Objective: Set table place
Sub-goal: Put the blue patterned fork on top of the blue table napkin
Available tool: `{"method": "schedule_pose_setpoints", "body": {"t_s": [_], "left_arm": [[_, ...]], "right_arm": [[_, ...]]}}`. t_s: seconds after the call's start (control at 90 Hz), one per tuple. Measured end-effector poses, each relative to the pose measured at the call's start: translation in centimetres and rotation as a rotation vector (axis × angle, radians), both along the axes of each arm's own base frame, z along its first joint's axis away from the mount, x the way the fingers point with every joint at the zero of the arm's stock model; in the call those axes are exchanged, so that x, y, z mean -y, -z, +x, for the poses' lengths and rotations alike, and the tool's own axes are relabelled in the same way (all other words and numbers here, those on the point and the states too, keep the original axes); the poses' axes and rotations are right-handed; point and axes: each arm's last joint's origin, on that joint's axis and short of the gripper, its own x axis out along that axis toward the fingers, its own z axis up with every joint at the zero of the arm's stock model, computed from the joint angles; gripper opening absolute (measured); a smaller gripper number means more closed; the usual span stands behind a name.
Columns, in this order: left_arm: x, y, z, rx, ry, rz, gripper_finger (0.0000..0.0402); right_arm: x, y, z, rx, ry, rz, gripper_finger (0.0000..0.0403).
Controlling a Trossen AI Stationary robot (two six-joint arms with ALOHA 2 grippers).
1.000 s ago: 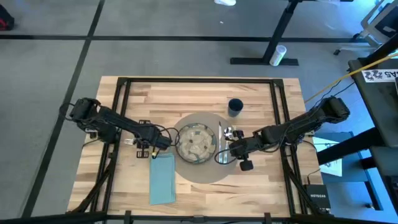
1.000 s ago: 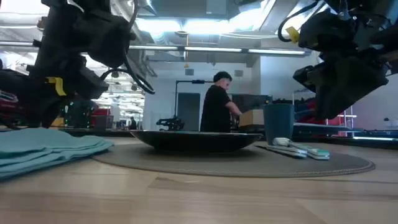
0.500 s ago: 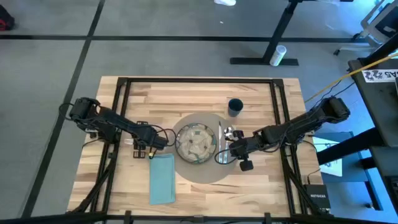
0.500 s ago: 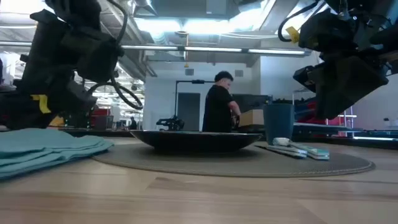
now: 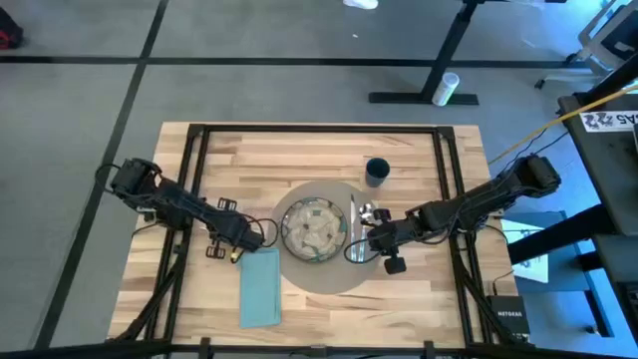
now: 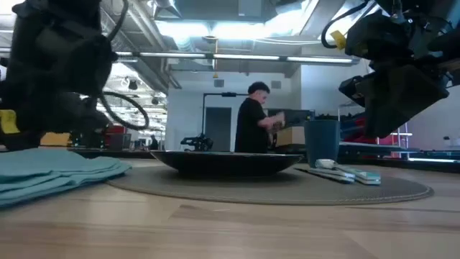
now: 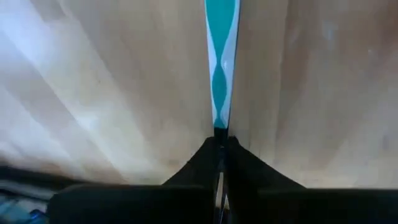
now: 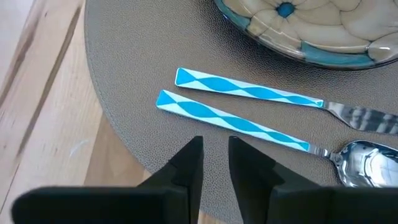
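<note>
The left end effector (image 5: 242,242) is hovering over the tabletop (image 5: 249,160) just left of the plate, above the far end of the napkin, and its 2 fingers (image 7: 205,163) are pressed together on the tip of a teal-and-silver handle (image 7: 221,68); this is the fork by its place in the set, though its head is hidden. The handle's long axis is running straight out from the fingers, pointing away from the wrist. The right end effector (image 8: 215,152) is sitting low over the right edge of the placemat (image 5: 329,279), its fingers parted by only a narrow gap and gripping nothing, just short of the handle ends of the knife (image 8: 249,91) and spoon (image 8: 236,122). Those 2 pieces are lying side by side on the mat, roughly parallel, right of the plate (image 5: 312,228), which is sitting in the middle of the mat and carrying nothing. The teal napkin (image 5: 260,287) is lying flat on the wood at the mat's left, long axis running near to far. The dark-blue cup (image 5: 377,172) is standing upright beyond the mat's far right edge; what it holds cannot be told. A person (image 6: 253,119) is standing in the room beyond.
</note>
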Motion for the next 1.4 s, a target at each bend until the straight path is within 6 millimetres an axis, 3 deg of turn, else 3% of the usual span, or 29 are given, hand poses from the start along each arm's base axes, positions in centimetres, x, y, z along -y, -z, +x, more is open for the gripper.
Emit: {"method": "schedule_pose_setpoints", "body": {"t_s": [0.244, 0.511, 0.722, 1.089, 1.4], "left_arm": [[0.3, -1.5, 0.9, -0.002, 0.061, 0.022, 0.0], [0.4, -4.9, 2.7, -0.01, 0.221, 0.14, 0.0], [1.0, -6.9, 4.1, -0.009, 0.402, 0.121, 0.0], [5.1, -7.9, 3.9, -0.117, 0.952, 0.066, 0.0], [9.4, -7.5, 3.9, -0.002, 1.272, 0.045, 0.0]], "right_arm": [[0.0, 0.0, 0.0, 0.001, 0.001, -0.003, 0.0063], [0.0, 0.0, 0.0, 0.002, 0.004, -0.007, 0.0063], [0.0, 0.0, 0.0, 0.001, 0.004, -0.007, 0.0063], [0.0, 0.0, 0.0, -0.001, 0.0, 0.0, 0.0063], [0.0, 0.0, 0.0, -0.004, 0.002, 0.011, 0.0062]]}}
